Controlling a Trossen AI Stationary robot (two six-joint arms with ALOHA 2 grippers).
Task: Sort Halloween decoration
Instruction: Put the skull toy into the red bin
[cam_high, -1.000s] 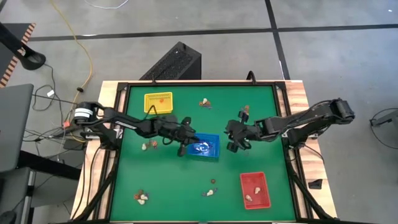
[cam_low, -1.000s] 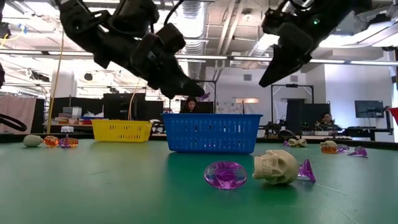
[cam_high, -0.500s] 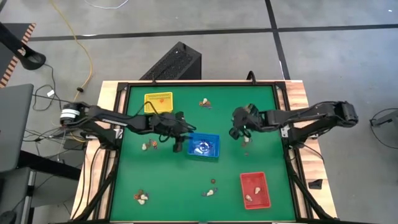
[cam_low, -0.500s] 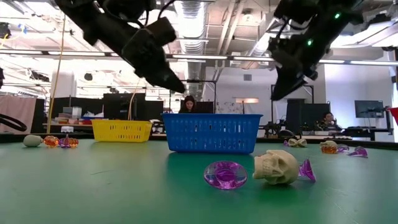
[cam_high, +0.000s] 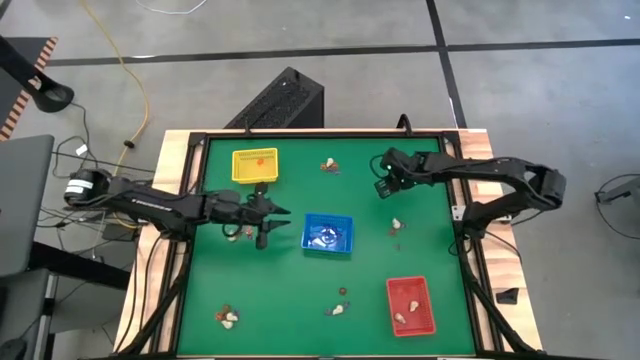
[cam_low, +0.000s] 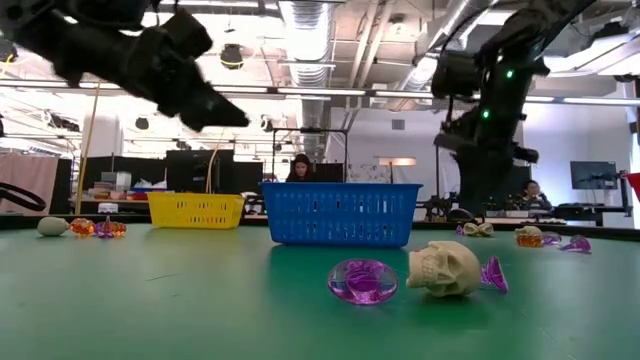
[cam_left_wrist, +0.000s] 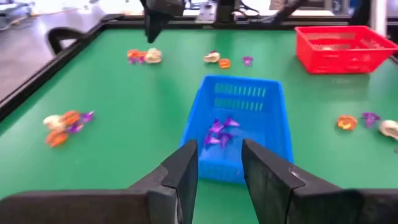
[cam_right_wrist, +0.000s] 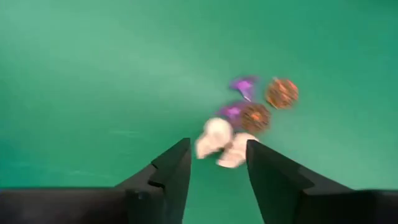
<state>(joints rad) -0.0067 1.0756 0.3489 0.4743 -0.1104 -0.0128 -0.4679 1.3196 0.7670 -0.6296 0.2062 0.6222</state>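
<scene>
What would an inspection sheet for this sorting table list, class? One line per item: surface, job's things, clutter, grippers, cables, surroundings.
Surface: green table, black-edged.
Job's things: purple trinkets inside the blue tray; cream skull and purple ring lying loose; yellow tray; red tray.
Clutter: nothing seen.
Grippers: left gripper beside the blue tray, jaws open, empty; right gripper above a loose trinket cluster, jaws open.
Cables: yellow cable on the floor.
Surroundings: seated person behind the table.

My left end effector (cam_high: 277, 222) hangs near the desk's middle, fingers parted. My right end effector (cam_high: 383, 184) hovers toward the far right, fingers parted too.
</scene>
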